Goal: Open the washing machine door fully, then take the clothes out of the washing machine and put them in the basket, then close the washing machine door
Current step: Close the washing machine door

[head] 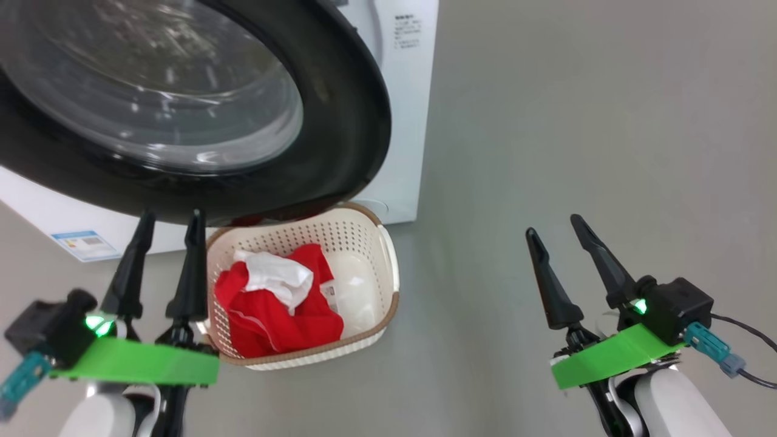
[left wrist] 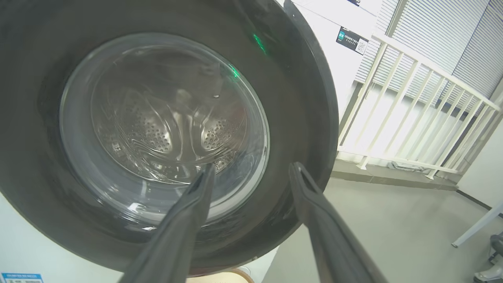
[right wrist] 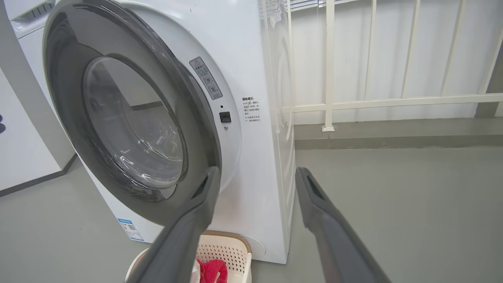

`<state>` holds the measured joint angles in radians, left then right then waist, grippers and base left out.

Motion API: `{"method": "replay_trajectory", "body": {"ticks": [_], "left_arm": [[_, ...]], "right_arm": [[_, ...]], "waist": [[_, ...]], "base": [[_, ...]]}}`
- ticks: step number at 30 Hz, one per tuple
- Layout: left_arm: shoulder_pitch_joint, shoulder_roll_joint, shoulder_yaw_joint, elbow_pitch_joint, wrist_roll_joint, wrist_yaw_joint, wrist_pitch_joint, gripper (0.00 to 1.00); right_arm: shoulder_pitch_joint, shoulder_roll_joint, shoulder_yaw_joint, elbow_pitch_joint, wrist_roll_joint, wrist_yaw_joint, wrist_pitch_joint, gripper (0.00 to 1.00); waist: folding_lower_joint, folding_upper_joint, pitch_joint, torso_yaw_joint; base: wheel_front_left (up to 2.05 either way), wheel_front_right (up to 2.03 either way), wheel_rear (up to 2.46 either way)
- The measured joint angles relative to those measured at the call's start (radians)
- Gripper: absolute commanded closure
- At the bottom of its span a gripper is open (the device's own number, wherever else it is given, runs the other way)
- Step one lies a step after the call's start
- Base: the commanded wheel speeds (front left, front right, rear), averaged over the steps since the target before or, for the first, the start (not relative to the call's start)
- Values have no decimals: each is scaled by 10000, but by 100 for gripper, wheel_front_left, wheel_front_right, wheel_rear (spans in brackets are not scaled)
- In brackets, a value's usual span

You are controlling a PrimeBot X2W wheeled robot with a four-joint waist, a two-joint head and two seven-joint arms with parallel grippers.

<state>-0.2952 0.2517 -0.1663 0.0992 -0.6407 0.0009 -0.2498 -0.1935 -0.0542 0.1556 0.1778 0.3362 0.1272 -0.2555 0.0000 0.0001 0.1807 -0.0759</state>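
Basket [head: 393,273]: landmark, on the floor against the washing machine [head: 407,121]. Clothes [head: 267,315]: red and white, heaped inside it; unloading looks done. Washing machine door [head: 346,121]: ajar above the basket, awaiting closing. My left gripper [head: 172,213]: just left of basket, fingers wide, empty. My right gripper [head: 552,224]: well right, likewise.

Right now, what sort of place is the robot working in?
Probably a laundry or balcony utility area: a white front-loading washing machine stands on a bare grey floor, a cream basket of red and white clothes sits before it, and a pale railing runs beyond it.
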Motion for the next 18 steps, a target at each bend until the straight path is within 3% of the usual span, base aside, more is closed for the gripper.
{"method": "replay_trajectory", "body": {"ticks": [13, 18], "left_arm": [[2834, -888, 1398, -957, 3398, 0, -42, 0], [3721, -1229, 1611, -1124, 4195, -12, -42, 0]], "right_arm": [[1006, 17, -456, -42, -637, 0, 0, 0], [1509, 31, -548, -159, -648, 0, 0, 0]], "waist": [[0, 0, -1131, 253], [0, 0, -1599, 274]], "base": [[0, 0, 0], [0, 0, 0]]}}
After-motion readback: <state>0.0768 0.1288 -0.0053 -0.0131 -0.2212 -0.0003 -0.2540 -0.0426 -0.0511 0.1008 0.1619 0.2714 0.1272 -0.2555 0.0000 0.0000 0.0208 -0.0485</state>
